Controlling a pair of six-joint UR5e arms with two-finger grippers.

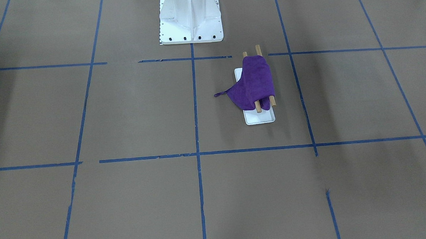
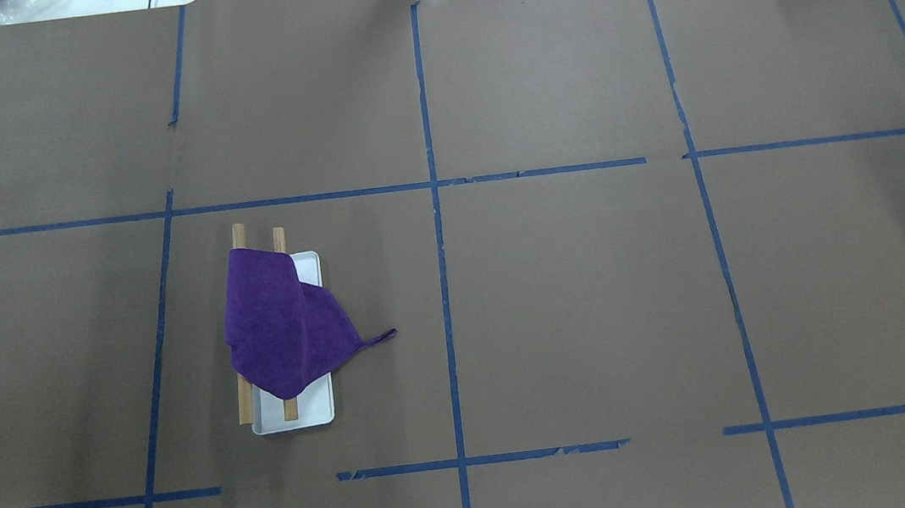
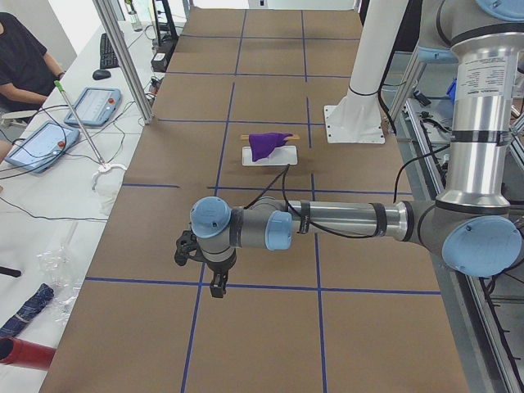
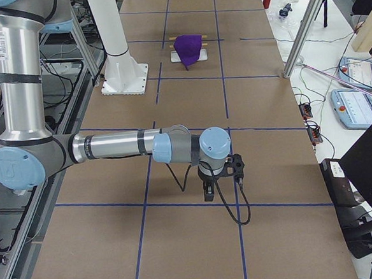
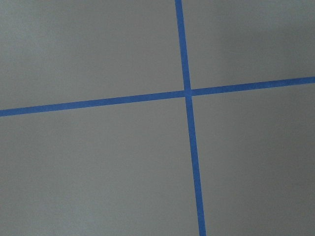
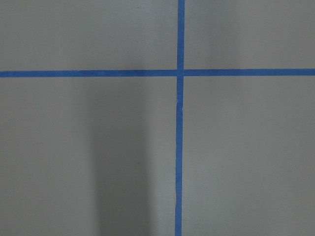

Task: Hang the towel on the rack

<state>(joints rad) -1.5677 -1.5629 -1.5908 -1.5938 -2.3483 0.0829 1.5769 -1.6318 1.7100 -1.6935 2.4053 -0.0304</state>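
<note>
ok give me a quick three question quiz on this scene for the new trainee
1. The towel is: A draped over the rack; B lying flat beside it; C rolled up under it.
2. True or false: the towel covers every end of the dowels.
3. What colour is the rack's base?
Key: 1 A; 2 false; 3 white.
</note>
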